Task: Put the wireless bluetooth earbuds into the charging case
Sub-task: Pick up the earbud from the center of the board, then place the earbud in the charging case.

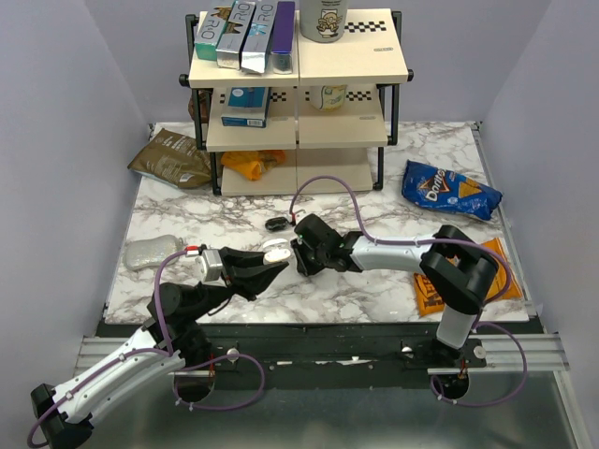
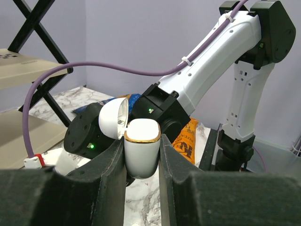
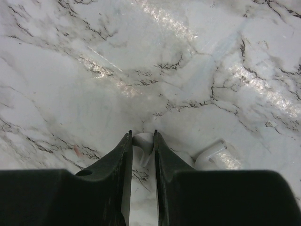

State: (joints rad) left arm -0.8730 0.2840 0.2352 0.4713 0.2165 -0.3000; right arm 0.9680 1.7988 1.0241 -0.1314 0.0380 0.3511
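My left gripper (image 1: 271,262) is shut on a white charging case (image 2: 141,153) with a gold rim and holds it upright above the table, its lid (image 2: 113,117) hinged open to the left. The case also shows in the top view (image 1: 276,251). My right gripper (image 1: 299,254) is down at the table top, well below the case. In its wrist view it (image 3: 142,134) is shut on a small white earbud (image 3: 144,142) with a short stem, pinched at the fingertips. Another white rounded piece (image 3: 210,155) shows lower right there; I cannot tell what it is. I see no black buds in the grippers.
The small black oval object (image 1: 276,224) just behind the grippers is my right arm's wrist camera. A shelf rack (image 1: 299,103) stands at the back, a brown bag (image 1: 170,159) at the back left, a blue chips bag (image 1: 449,190) at the right, an orange packet (image 1: 432,292) by the right arm, and a clear bag (image 1: 150,251) at the left.
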